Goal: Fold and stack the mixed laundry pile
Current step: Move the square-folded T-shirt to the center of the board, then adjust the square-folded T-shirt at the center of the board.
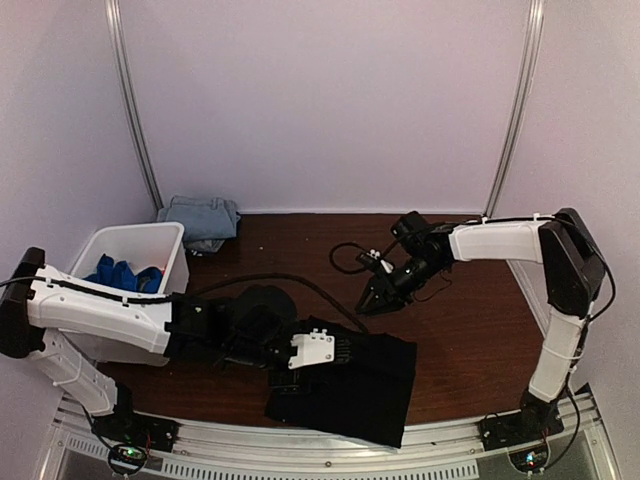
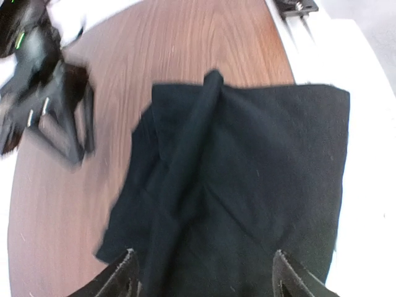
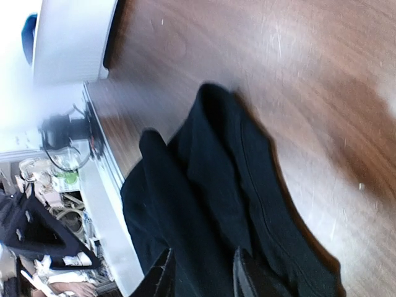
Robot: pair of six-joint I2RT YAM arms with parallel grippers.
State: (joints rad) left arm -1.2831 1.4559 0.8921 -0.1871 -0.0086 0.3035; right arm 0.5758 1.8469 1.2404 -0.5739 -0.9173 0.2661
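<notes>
A large black cloth (image 1: 350,385) lies spread near the table's front edge, with a raised ridge running down its middle (image 2: 247,161). My left gripper (image 1: 322,352) hovers over the cloth's left part. In the left wrist view its jaws (image 2: 204,272) stand wide open with only cloth below. My right gripper (image 1: 378,298) hangs over the cloth's far part. Its jaws (image 3: 203,275) are a little apart with nothing between them. Faded denim pieces (image 1: 203,220) lie at the back left. Royal-blue fabric (image 1: 120,272) sits in the bin.
The white plastic bin (image 1: 172,240) stands at the left, close to my left arm. A black cable (image 1: 300,282) loops across the wood behind the cloth. The metal rail (image 1: 330,450) runs along the near edge, and the cloth's front corner overhangs it.
</notes>
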